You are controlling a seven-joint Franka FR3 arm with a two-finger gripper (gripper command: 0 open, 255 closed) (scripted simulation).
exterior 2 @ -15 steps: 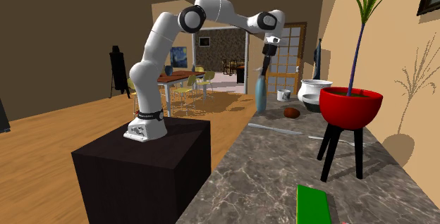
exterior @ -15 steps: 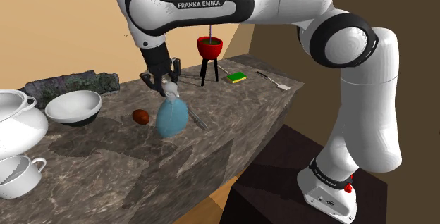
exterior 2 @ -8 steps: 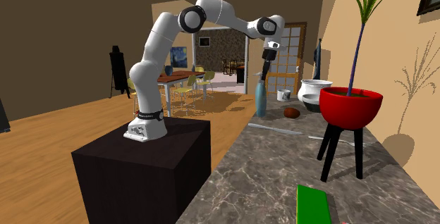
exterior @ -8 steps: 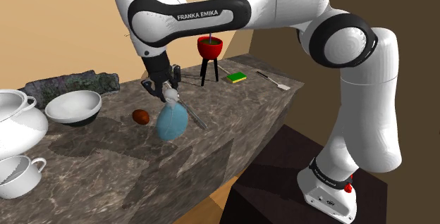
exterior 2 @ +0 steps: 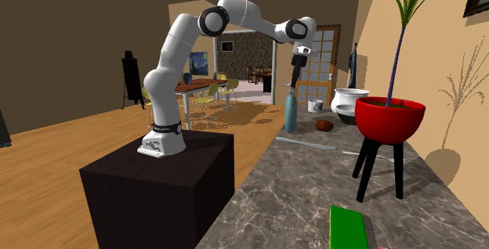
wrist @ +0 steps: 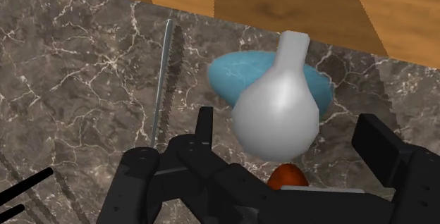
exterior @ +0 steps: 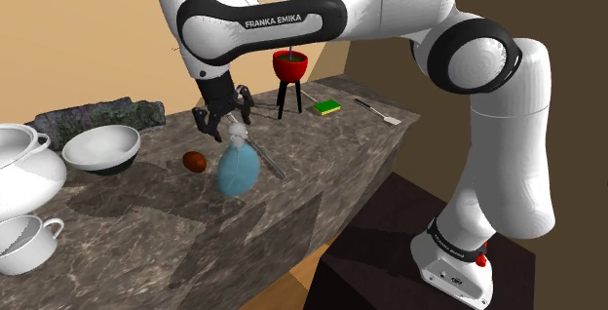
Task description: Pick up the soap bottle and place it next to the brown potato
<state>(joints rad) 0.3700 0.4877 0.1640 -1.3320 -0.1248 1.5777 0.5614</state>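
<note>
Gripper [exterior: 224,126] fingers spread apart, clasping nothing. The wrist view settles it: the soap bottle [wrist: 276,113]'s pale bulb top sits between the fingers [wrist: 204,129] with gaps on both sides.

Soap bottle [exterior: 238,167] stands on the marble counter [exterior: 322,152] directly under the gripper. Body is pale blue, top whitish. In the second exterior view the bottle [exterior 2: 291,113] reads upright, with the gripper [exterior 2: 293,81] at its 12 o'clock. I can't tell whether the fingertips overlap the neck there, too small.

Brown potato [exterior: 195,161] is at the bottle's 9 o'clock in the shoulder view, near but apart. From the second exterior view the potato [exterior 2: 324,125] is at the bottle's 3 o'clock.

Hard to see:
- Wrist view: the bulb top covers most of the blue body. The potato [wrist: 288,177] pokes out from behind the gripper [wrist: 285,120] body, lower half hidden.
- The knife [exterior: 269,161] lies at the bottle's 3 o'clock in the shoulder view, far end tucked behind the bottle.
- The white pot [exterior: 15,167] and cup [exterior: 24,243] are cut by the shoulder view's 9 o'clock edge. The white bowl [exterior: 100,148] is whole.
- The green sponge [exterior 2: 349,228] is cut by the second exterior view's 6 o'clock edge.

The red planter [exterior: 290,65] on black legs is at the counter's far end, at the bottle's 1 o'clock in the shoulder view.
</note>
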